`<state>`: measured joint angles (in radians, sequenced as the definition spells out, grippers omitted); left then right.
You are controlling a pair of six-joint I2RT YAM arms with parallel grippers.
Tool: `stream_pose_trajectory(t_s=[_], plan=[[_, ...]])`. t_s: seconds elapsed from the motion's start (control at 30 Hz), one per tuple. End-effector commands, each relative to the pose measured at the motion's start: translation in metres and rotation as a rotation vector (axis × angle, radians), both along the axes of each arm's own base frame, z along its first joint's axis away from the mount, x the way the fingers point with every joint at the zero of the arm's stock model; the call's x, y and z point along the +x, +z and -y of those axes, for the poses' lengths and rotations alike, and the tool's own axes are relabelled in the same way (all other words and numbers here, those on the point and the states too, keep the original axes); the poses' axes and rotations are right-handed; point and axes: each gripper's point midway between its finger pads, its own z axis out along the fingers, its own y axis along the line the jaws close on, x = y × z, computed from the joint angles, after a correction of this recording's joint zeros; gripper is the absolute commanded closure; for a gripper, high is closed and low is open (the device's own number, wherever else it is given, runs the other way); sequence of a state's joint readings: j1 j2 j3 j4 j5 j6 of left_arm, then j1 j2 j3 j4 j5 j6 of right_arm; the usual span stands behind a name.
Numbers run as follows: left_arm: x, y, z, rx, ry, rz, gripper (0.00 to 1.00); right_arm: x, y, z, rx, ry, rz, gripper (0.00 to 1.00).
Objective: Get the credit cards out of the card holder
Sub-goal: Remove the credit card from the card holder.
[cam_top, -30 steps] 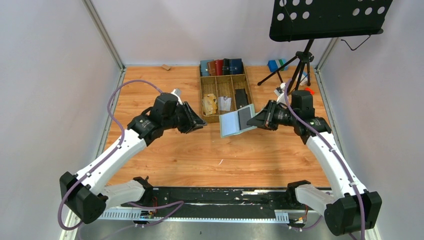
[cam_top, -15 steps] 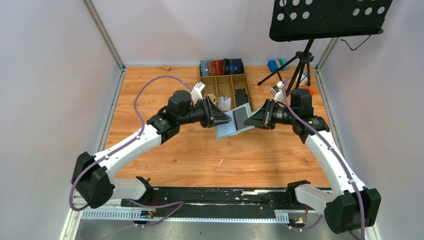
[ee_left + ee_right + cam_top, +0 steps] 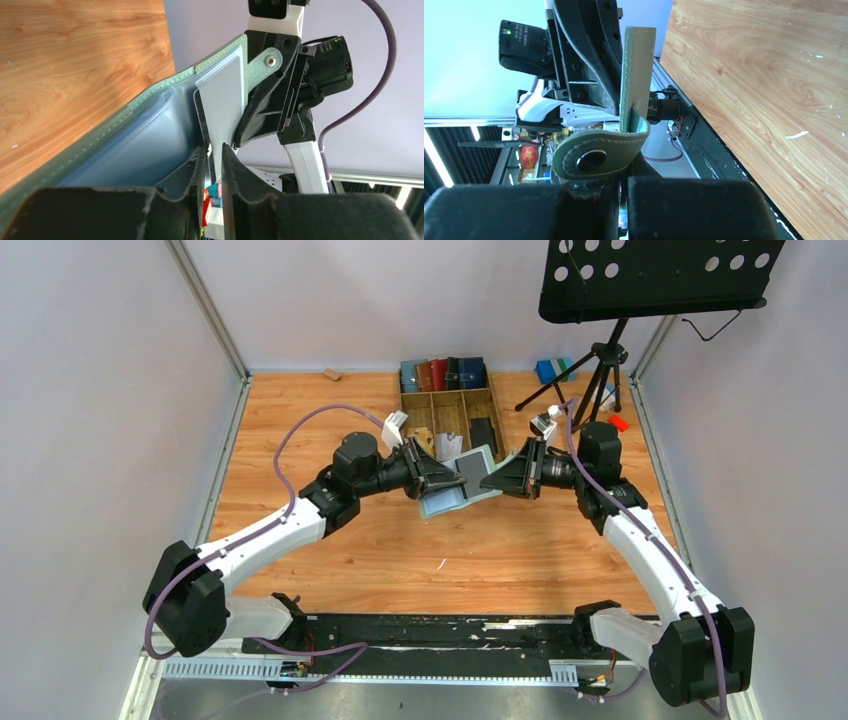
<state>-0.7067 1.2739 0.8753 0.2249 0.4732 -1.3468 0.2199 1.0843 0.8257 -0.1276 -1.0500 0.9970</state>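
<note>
right gripper [image 3: 624,182]: I clamp the open card holder [image 3: 145,145] at its tab edge, aloft over the table [image 3: 330,560] | left gripper [image 3: 214,150]: my fingers [image 3: 235,175] straddle the corner of a credit card [image 3: 225,100] that sticks out of the holder; cannot tell whether it is pinched

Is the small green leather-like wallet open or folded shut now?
Open. The sage-green leather-like wallet is spread, its pale inner pockets visible from above, and a dark grey card shows inside.
</note>
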Motion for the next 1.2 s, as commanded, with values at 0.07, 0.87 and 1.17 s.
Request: stream_pose_trajectory(t_s=[0.07, 0.87, 1.17], plan=[[-0.006, 0.033, 0.003, -0.197, -0.017, 0.040, 0.86, -0.006, 0.019, -0.006, 0.089, 0.076, 0.027, 1.00], [-0.022, 0.027, -0.015, -0.196, 0.002, 0.058, 1.00, -0.002, 0.022, 0.000, 0.129, 0.021, 0.041, 0.73], [-0.024, 0.026, -0.018, -0.181, 0.009, 0.062, 1.00, -0.002, 0.017, 0.003, 0.124, 0.012, 0.019, 1.00]])
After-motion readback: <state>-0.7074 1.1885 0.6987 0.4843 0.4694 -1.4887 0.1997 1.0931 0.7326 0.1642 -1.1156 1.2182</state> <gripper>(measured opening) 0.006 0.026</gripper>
